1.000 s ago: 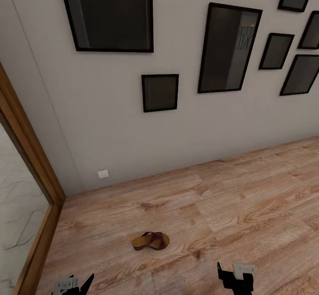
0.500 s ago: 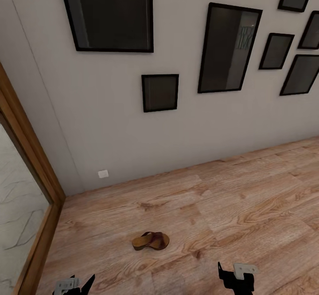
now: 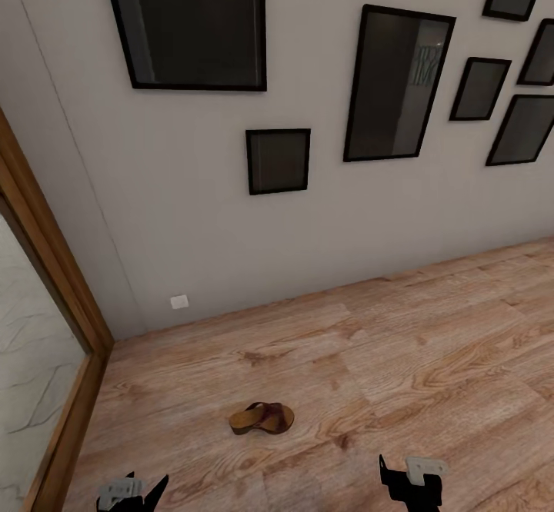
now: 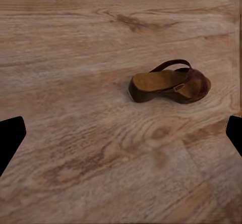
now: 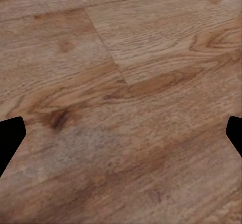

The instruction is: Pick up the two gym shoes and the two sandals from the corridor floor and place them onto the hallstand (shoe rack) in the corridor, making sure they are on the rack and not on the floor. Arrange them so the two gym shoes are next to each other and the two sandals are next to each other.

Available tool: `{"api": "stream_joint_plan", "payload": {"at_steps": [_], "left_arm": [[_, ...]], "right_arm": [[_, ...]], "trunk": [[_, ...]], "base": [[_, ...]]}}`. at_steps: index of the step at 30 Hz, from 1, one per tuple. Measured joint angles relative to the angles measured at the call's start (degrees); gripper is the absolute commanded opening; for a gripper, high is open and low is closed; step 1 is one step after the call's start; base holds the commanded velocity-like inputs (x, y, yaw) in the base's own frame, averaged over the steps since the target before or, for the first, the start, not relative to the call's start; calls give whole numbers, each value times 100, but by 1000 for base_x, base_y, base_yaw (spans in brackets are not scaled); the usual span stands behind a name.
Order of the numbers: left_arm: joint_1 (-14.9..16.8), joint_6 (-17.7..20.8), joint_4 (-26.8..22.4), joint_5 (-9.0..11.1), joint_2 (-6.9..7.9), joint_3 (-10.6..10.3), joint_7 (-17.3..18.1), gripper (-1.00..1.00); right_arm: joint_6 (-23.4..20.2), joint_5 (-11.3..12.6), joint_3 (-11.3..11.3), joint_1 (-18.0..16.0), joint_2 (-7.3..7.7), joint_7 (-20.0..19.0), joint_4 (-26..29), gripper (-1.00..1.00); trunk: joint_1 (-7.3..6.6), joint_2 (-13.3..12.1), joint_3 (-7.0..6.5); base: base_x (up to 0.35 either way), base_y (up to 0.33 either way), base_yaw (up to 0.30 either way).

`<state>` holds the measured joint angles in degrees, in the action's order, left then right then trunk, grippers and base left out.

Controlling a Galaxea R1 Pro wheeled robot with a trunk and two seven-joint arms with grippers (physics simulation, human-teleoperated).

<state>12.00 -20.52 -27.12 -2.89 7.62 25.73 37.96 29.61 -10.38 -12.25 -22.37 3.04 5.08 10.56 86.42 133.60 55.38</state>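
One sandal (image 3: 261,418) lies alone on the floor (image 3: 431,343), low and left of centre in the head view, bare planks all round. Left gripper (image 3: 131,493) and right gripper (image 3: 408,481) hang at the bottom edge, fingers spread, empty. Wall (image 3: 192,212) behind, door frame (image 3: 54,281) at left.

I count one sandal (image 3: 261,418) on the floor (image 3: 431,343), seven black frames (image 3: 397,84) on the wall above it.
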Motion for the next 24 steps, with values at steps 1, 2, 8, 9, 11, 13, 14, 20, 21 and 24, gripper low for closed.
{"api": "stream_joint_plan", "payload": {"at_steps": [1,2,8,9,11,13,14,20,21,24], "left_arm": [[8,9,-13,-50,5,-37,0,100],[22,19,-32,-99,9,-75,1,100],[270,73,-178,-444,10,-318,10,100],[325,93,-194,-518,11,-371,12,100],[442,158,-219,-679,13,-492,19,100],[571,271,-237,-849,18,-625,23,100],[641,347,-243,-935,19,-692,24,100],[1057,874,-260,-1347,20,-990,40,100],[1149,998,-261,-1421,19,-1044,52,100],[1426,1382,-267,-1630,9,-1201,156,100]], "right_arm": [[-1,0,-1,0,1,0,1,100],[-2,0,-2,0,2,0,2,100],[-5,0,-17,0,10,-3,23,100],[-5,2,-21,0,14,-5,28,100],[-5,5,-31,0,31,-8,47,100],[-11,10,-42,0,63,-11,98,100],[-19,12,-45,0,83,-11,142,100],[-98,16,-49,-5,160,-2,581,100],[-139,16,-48,-6,168,1,713,100],[-370,17,-48,-8,185,7,1160,100]], "trunk": [[0,0,0],[0,0,0],[0,0,0],[0,0,0],[0,0,0],[0,0,0],[0,0,0],[0,0,-1],[0,0,-1],[0,0,-1]], "base": [[0,0,0],[0,0,0],[0,0,0],[0,0,0],[0,0,0],[0,0,0],[0,0,0],[0,0,0],[0,0,0],[0,0,0]]}}
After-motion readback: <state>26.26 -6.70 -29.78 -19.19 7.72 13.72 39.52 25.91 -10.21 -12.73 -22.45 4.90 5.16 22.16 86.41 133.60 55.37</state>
